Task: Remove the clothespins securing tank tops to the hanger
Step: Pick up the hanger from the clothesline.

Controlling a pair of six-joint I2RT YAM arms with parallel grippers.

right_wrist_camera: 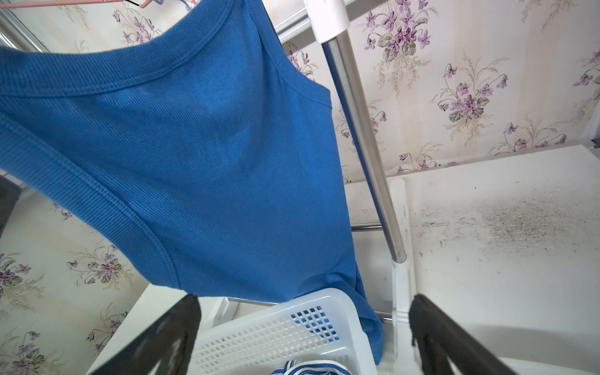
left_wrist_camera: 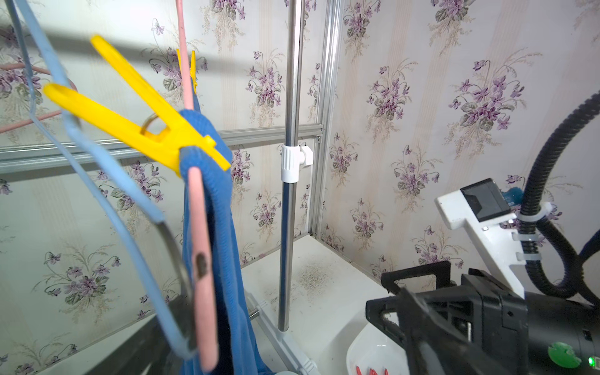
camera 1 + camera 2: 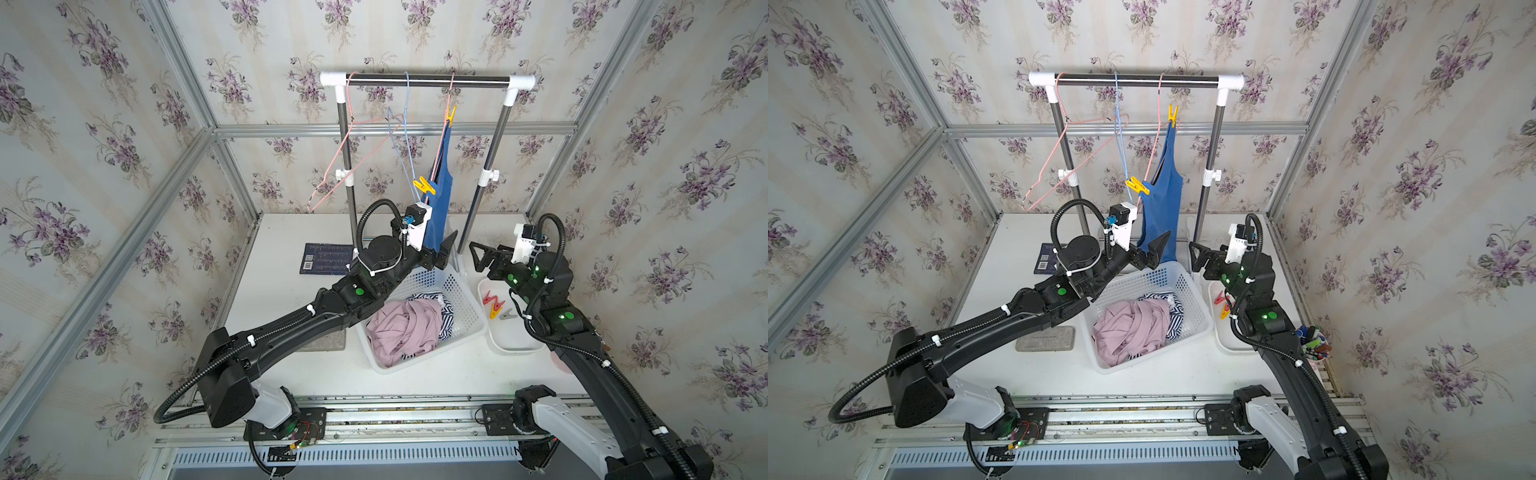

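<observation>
Blue tank top [image 3: 1165, 199] hangs on a pink hanger [image 2: 198, 227] from the rack rail [image 3: 428, 81] at the table's far edge. It is pinned by a yellow upper clothespin [image 3: 450, 115] and a yellow lower clothespin [image 3: 424, 185]. Pink top [image 3: 405, 328] and striped top [image 3: 446, 322] lie in the white basket [image 3: 463, 303] at mid-table. Red, yellow and grey loose clothespins [image 3: 496, 309] lie in the white tray [image 3: 511, 345] near the right edge. Left gripper [image 3: 1150, 253], jaws spread and empty, sits near the lower clothespin. Right gripper [image 3: 490, 255], likewise released, is beside the right post [image 3: 488, 166]. White table [image 3: 291, 237], grime-speckled toward the far right corner; violet-print wallpaper [image 3: 124, 145]; aluminium frame [image 3: 374, 129]. Dark card [image 3: 326, 258] bears a QR code; print illegible.
</observation>
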